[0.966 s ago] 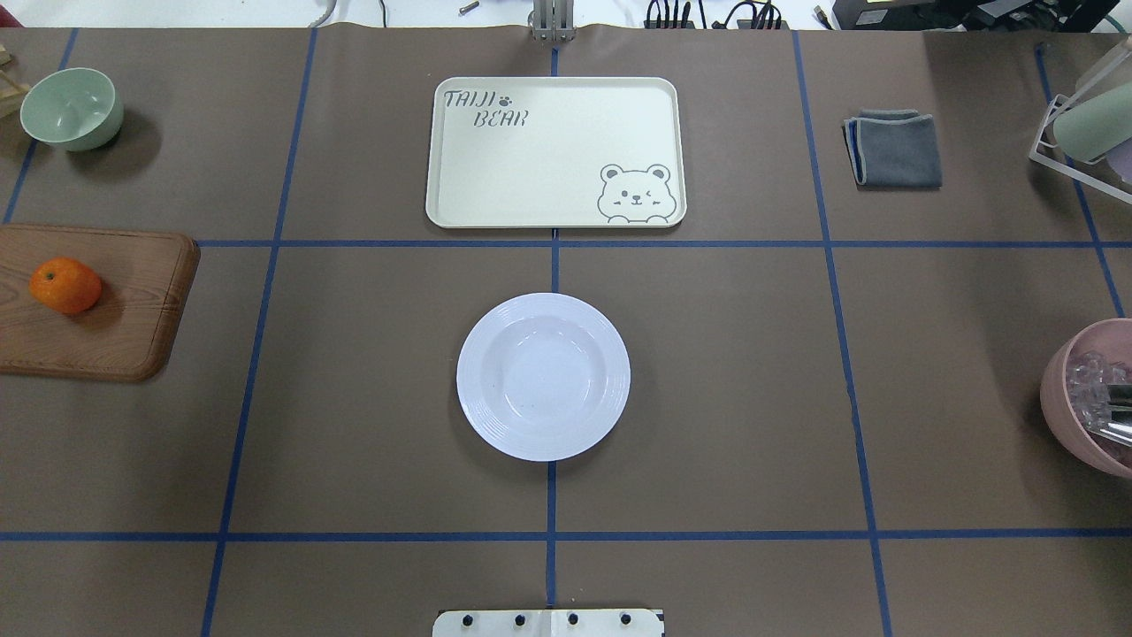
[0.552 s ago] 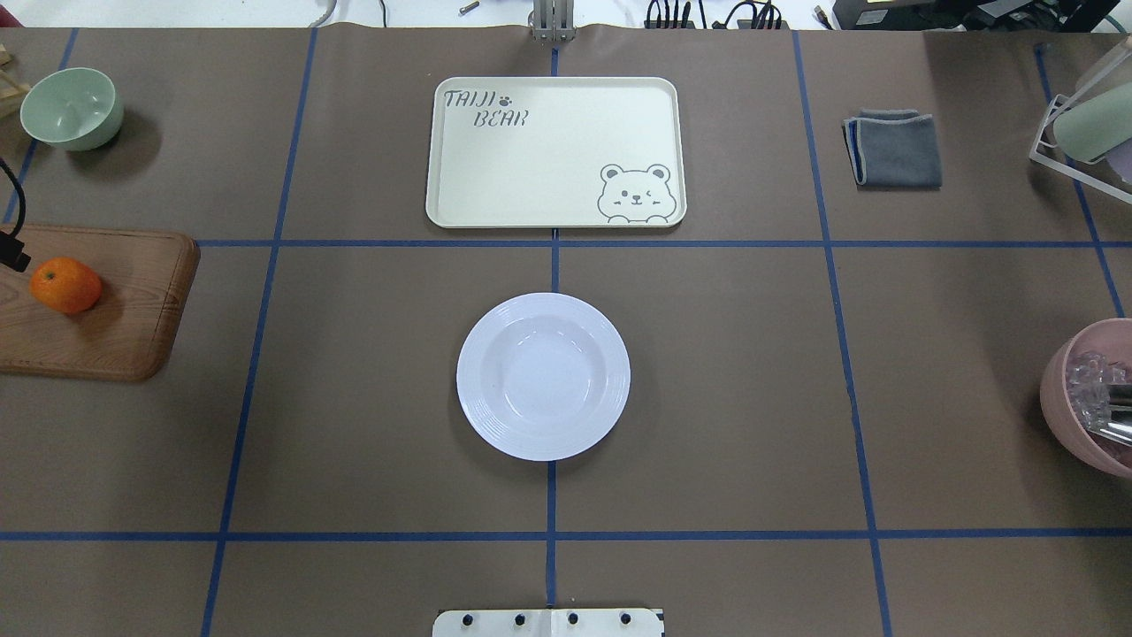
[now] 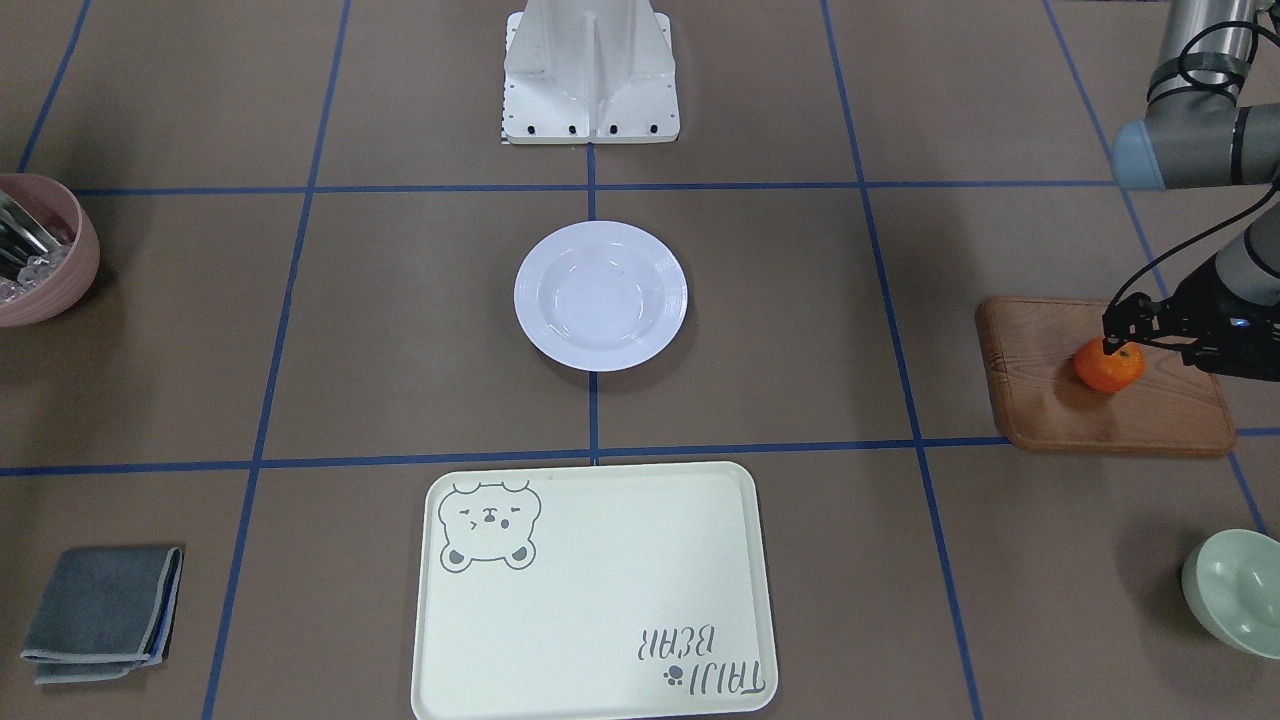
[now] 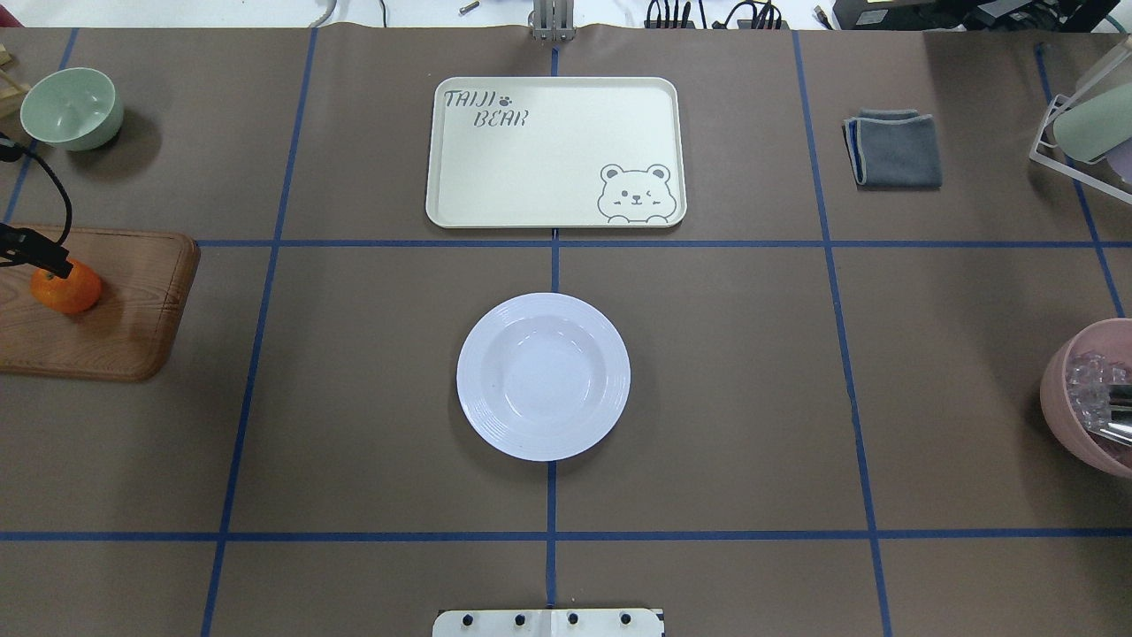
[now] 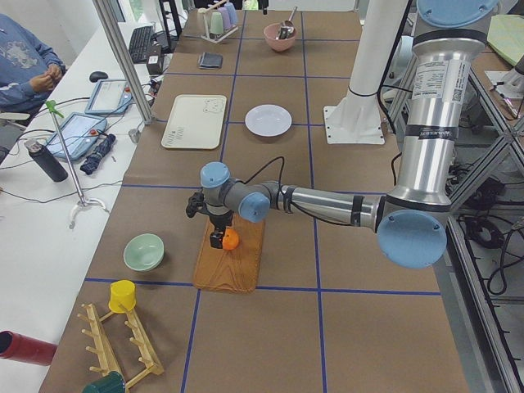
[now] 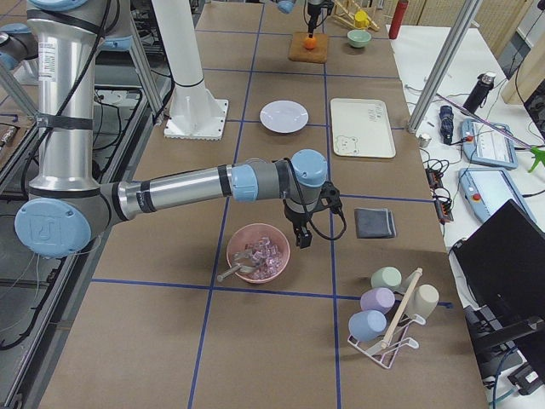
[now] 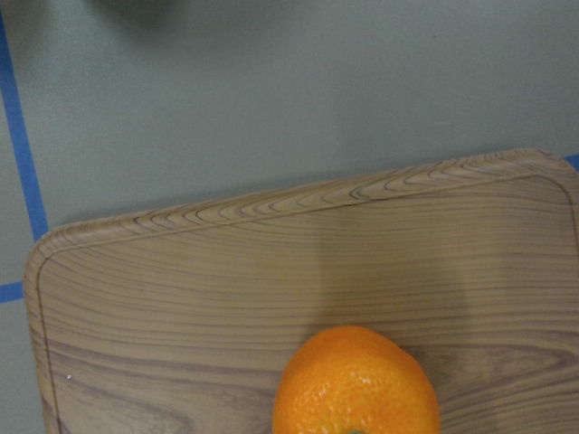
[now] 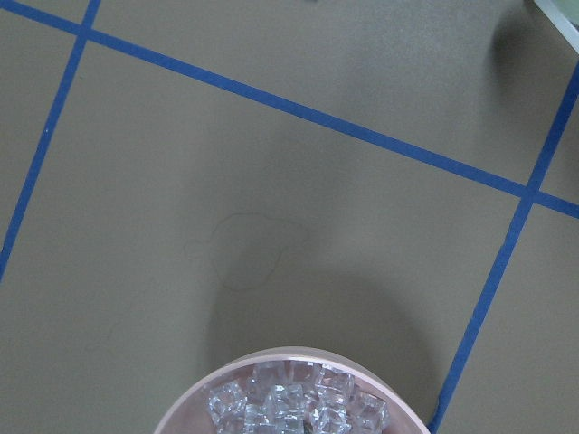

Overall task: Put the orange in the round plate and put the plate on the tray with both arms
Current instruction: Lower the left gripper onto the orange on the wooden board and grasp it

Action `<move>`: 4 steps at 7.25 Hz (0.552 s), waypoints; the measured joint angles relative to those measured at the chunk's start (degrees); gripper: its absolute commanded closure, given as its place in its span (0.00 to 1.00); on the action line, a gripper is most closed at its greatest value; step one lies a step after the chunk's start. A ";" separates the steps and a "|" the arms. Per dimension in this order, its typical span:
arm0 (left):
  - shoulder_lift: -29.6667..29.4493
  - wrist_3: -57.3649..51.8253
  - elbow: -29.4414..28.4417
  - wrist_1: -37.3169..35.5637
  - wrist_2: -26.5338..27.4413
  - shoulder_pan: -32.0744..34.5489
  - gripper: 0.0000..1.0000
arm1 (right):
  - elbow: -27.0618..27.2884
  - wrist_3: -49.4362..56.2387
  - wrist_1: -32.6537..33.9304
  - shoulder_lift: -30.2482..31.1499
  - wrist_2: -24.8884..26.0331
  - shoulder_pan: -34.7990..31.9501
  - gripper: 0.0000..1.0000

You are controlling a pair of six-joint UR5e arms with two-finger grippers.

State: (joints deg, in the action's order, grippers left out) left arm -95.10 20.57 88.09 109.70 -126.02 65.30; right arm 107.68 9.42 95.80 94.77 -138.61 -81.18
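One orange (image 3: pixel 1110 370) on the board (image 3: pixel 1100 425), away from its edges. Left gripper (image 3: pixel 1122 338) right over it, tips by its top; cannot tell how wide open, but not gripping. Plate (image 3: pixel 600 295) alone mid-table, bare brown paper all round. Tray (image 3: pixel 600 600) past it, apart, one blue line between. Right gripper (image 6: pixel 300 234) just beside the pink bowl (image 6: pixel 258 253), far from the plate; cannot tell if open. Counting: one orange, one plate, one tray, one board, two bowls with the green bowl (image 3: pixel 1235 590), one cloth (image 3: pixel 100 610).
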 measured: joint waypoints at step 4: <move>-1.13 3.33 -2.36 1.83 -0.22 -1.43 0.02 | -0.29 -0.01 0.00 -0.15 0.08 0.26 0.00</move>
State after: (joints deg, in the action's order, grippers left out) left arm -96.23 23.90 85.73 111.53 -126.24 63.87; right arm 107.39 9.40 95.80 94.61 -138.53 -80.92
